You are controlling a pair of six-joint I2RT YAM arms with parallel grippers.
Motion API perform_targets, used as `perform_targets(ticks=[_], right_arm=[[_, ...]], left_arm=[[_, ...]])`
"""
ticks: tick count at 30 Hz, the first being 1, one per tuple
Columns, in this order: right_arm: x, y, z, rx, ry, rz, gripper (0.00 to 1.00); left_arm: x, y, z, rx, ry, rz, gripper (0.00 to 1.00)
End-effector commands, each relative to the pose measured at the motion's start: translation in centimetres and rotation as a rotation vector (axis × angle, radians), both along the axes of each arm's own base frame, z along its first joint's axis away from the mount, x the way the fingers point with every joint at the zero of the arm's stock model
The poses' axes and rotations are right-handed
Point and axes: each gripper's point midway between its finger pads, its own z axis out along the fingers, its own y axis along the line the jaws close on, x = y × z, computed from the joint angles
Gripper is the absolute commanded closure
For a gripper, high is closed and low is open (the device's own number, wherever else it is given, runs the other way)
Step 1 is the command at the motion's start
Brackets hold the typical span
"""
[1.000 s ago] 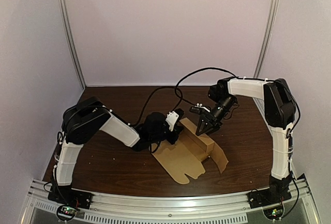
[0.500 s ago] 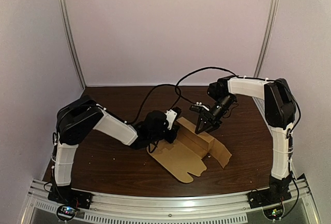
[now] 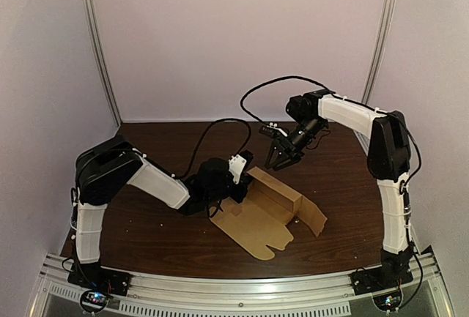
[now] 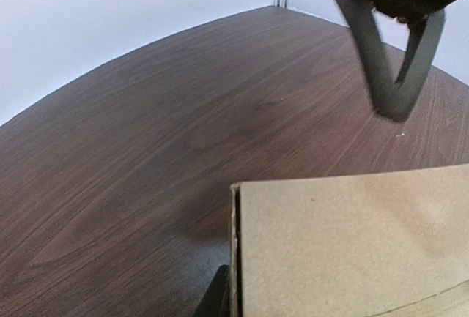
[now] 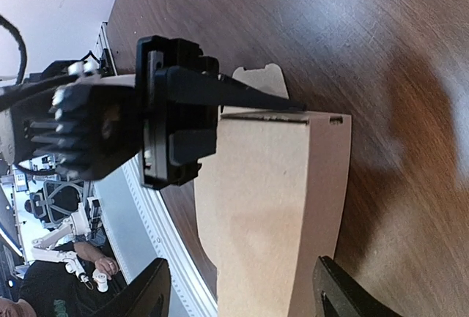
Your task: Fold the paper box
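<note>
Box half up — one wall raised
L gripper pinching paper box wall, R gripper spread above it — if L slips, wall prob flops flat.

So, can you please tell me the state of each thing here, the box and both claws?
box, partly folded: one wall raised, the flap at its right end standing too, the big panel flat on the table.
left claw, shut on the raised wall of the box.
right claw, open, in the air past the far edge of the box, holding nothing.
</note>
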Motion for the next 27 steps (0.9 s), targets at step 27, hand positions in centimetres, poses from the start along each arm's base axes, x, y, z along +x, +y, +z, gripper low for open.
perform_targets(ticks=[27], right_arm=[[2.6, 3.6, -7.8, -0.112, 0.134, -0.026, 0.35]], left_arm=[[0.3, -0.3, 0.2, -0.019, -0.058, -0.019, 0.90]])
